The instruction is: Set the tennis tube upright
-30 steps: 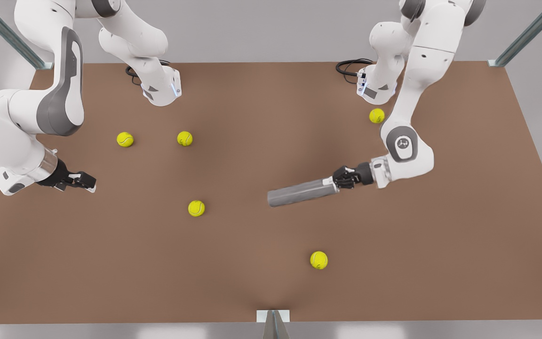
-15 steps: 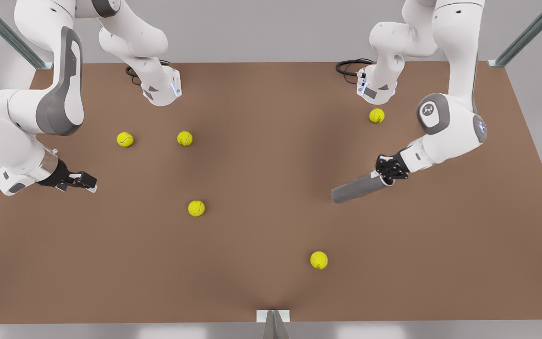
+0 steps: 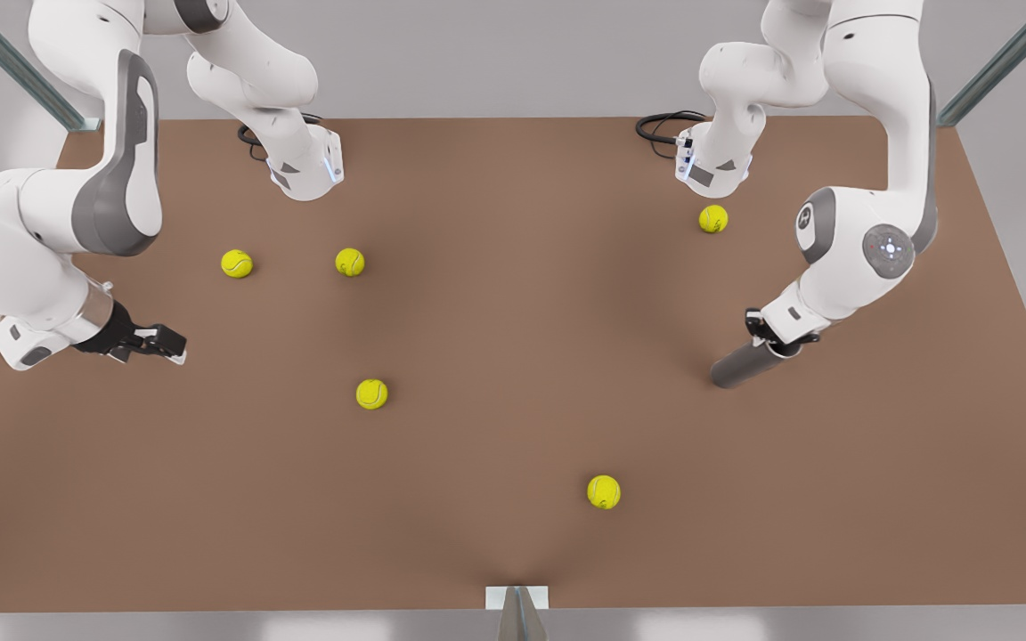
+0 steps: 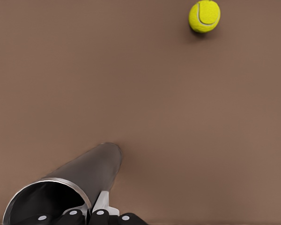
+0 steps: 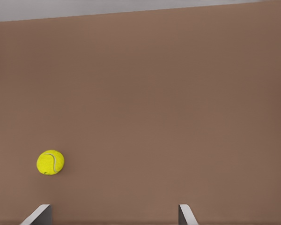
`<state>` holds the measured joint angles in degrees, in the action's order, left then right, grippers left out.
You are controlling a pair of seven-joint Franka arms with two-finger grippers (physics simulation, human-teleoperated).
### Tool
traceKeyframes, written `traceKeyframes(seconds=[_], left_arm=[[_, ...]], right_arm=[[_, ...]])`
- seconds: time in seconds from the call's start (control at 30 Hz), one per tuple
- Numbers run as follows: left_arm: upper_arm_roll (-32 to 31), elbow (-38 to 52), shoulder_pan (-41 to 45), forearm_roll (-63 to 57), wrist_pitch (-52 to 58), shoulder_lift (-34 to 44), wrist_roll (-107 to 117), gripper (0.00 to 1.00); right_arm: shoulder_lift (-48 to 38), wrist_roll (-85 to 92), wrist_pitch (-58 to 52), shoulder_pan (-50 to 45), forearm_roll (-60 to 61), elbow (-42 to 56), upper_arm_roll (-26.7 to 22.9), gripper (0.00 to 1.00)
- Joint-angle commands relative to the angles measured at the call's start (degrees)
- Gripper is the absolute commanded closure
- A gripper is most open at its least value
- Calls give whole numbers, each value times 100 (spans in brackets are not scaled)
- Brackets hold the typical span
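figure: my left gripper (image 3: pixel 769 343), on the front view's right, was clamped on the rimmed, hollow end of the tennis tube (image 3: pixel 743 365), one finger inside the mouth and the other outside against the wall, as the left wrist view showed at the tube's rim (image 4: pixel 47 187). the tube hung tilted, its closed end lowest and near the brown table (image 3: pixel 513 534); whether that end touched the surface i could not tell. it lay on the table's right side in the front view, well apart from every tennis ball; the nearest were the ball (image 3: pixel 713 218) by the arm's base and another ball (image 3: pixel 603 491) toward the front edge. my right gripper (image 3: pixel 161 343) waited on the front view's left, well above the table, its two fingers spread wide with nothing between them, one fingertip (image 5: pixel 40 213) at the border of the right wrist view and a ball (image 5: pixel 50 162) lying beyond it. progress, as i judged it: the tube was grasped and partly raised from lying, but not yet vertical. what remained was to finish the swing to upright, seat the closed end flat on the table, and release without knocking it over.
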<state>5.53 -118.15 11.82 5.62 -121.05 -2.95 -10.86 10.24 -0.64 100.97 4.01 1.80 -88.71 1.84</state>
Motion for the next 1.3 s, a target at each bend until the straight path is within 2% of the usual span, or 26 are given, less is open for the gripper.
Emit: traceKeyframes(seconds=[0.0,0.4,0.47,0.5,0.53,1.1,1.13,1.23,1.27], left_arm=[[0,3,189,-105,29,-4,1323,79],[18,3,189,-123,46,-153,1385,79],[-8,29,189,-448,143,-153,1666,77],[-17,47,189,-448,152,-153,1666,43],[-17,47,189,-448,152,-153,1666,0],[0,301,189,-527,678,-110,1587,0],[0,459,189,-527,976,-74,1569,0],[-35,1927,189,-439,3306,128,1341,0],[-52,2165,189,-430,3789,417,1008,0]], right_arm=[[-5,2,2,3,5,3,1,0],[-5,2,2,3,5,3,1,0],[-5,2,2,12,5,3,1,0],[-5,2,-7,12,5,3,1,0],[-5,2,2,12,5,3,1,0],[-5,2,-7,12,5,3,1,0],[-5,2,-7,12,5,3,1,0],[-5,2,-7,12,5,3,1,0],[-5,2,2,3,5,3,1,0]])
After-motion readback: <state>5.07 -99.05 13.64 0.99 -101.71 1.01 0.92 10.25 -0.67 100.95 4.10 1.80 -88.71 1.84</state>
